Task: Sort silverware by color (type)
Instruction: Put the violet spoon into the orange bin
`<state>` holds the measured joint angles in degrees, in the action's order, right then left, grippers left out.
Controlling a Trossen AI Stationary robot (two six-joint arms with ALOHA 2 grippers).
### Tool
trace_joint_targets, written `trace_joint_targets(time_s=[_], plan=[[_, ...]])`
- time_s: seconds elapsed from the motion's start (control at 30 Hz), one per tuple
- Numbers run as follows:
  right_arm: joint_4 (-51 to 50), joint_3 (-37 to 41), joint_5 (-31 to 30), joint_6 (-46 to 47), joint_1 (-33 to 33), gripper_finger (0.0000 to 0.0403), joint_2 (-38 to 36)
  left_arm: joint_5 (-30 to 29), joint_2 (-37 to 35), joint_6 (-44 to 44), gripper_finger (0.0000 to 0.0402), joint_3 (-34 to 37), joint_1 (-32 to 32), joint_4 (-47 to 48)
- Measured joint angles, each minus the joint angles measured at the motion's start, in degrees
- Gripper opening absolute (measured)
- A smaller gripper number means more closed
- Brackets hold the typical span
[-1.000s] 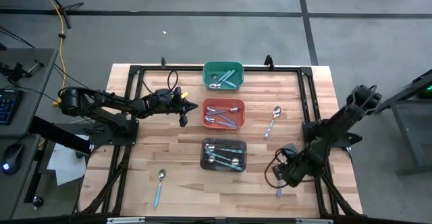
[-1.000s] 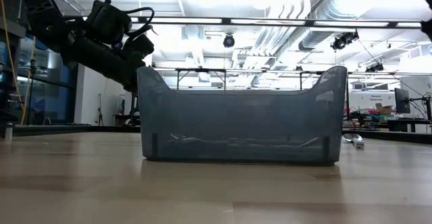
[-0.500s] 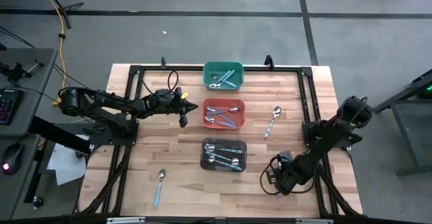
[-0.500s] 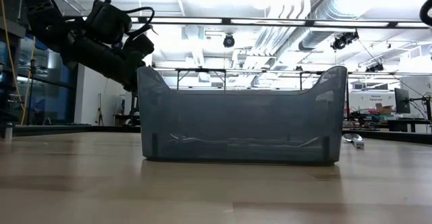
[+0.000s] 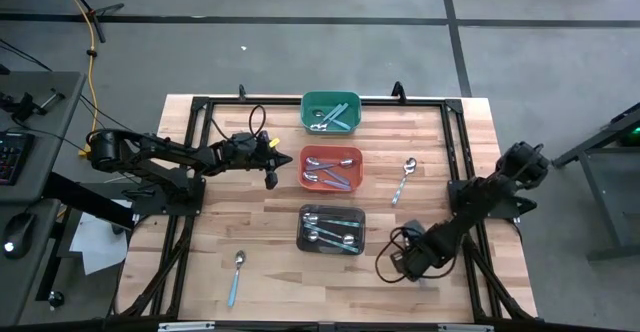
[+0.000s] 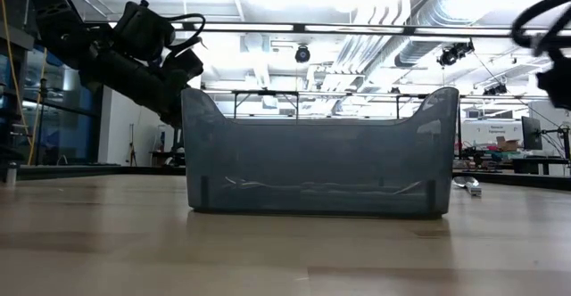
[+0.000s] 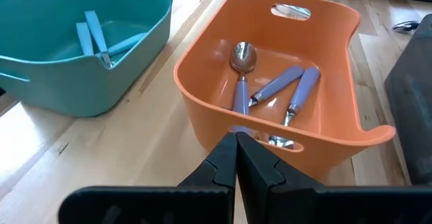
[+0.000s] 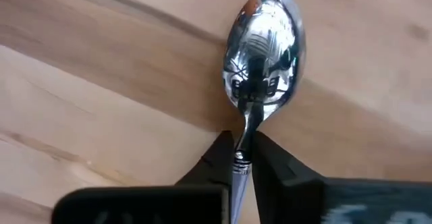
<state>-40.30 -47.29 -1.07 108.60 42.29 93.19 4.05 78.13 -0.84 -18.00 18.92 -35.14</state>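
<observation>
My right gripper [image 8: 246,158] is low over the table's near right part [image 5: 408,270], shut on a spoon whose shiny bowl [image 8: 265,45] shows over the wood; its handle is partly hidden. My left gripper [image 7: 236,158] is shut and holds nothing, just left of the orange bin [image 5: 332,168], which contains lavender-handled spoons [image 7: 273,89]. The green bin [image 5: 331,112] has blue-handled spoons in it, and the black bin [image 5: 332,229] has several spoons. Two loose spoons lie flat on the table, one right of the orange bin [image 5: 404,178] and one near the front left [image 5: 236,275]. My right gripper pinches the spoon's thin metal neck [image 8: 247,137], just below the bowl, between its two fingertips [image 8: 223,158]. The fingers lie along the spoon, and the bowl sticks out beyond them. I cannot tell whether the spoon is lifted clear or lies on the wood.
The three bins stand in a row down the table's middle, and the black one [image 6: 321,153] fills the low view. A black frame rail [image 5: 455,142] runs along the table's edges. Bare wood [image 5: 250,222] lies between the left arm and the front-left spoon.
My right gripper has moved down and slightly toward the table's left edge, coming onto the spoon that lay at the near right. My left arm has kept still.
</observation>
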Motion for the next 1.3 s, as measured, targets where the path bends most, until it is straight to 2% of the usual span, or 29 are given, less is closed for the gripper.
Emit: trace_joint_targets(time_s=[0.2, 0.37, 0.57, 0.77, 0.87, 0.97, 1.03, 1.3], plan=[[-4.3, -3.4, -5.5, -12.5, -4.1, 0.0015, 0.4, -0.2, 0.0, -0.7, 0.0000, 0.0, -0.6, 0.0], [-7.5, -7.8, -6.6, -25.6, -10.0, 0.0013, 0.4, -0.2, 0.0, -1.1, 0.0000, 0.0, -2.0, 0.9], [-14.3, -16.9, -9.2, -41.2, -16.9, 0.0007, 0.3, -1.0, 0.0, -1.1, 0.0000, 0.0, -3.9, 1.0], [-20.0, -26.8, -14.4, -54.9, -23.8, 0.0008, 0.2, -3.5, 0.0, -1.0, 0.0000, 0.0, -5.6, 1.0], [-20.0, -29.1, -13.4, -60.5, -26.7, 0.0009, 0.2, -3.5, 0.0, -1.0, 0.0000, 0.0, -6.2, 1.4], [-20.3, -28.8, -11.9, -60.1, -27.7, 0.0015, 0.2, -3.5, 0.0, -0.8, 0.0000, 0.0, -7.1, 2.6], [-20.4, -27.5, -10.4, -56.4, -26.9, 0.0027, 0.2, -3.5, 0.0, -0.5, 0.0000, 0.0, -7.6, 3.3], [-17.3, -16.8, -6.0, -32.2, -19.5, 0.0121, 0.2, -3.5, 0.0, 0.0, 0.0000, 0.0, -8.6, 3.2]])
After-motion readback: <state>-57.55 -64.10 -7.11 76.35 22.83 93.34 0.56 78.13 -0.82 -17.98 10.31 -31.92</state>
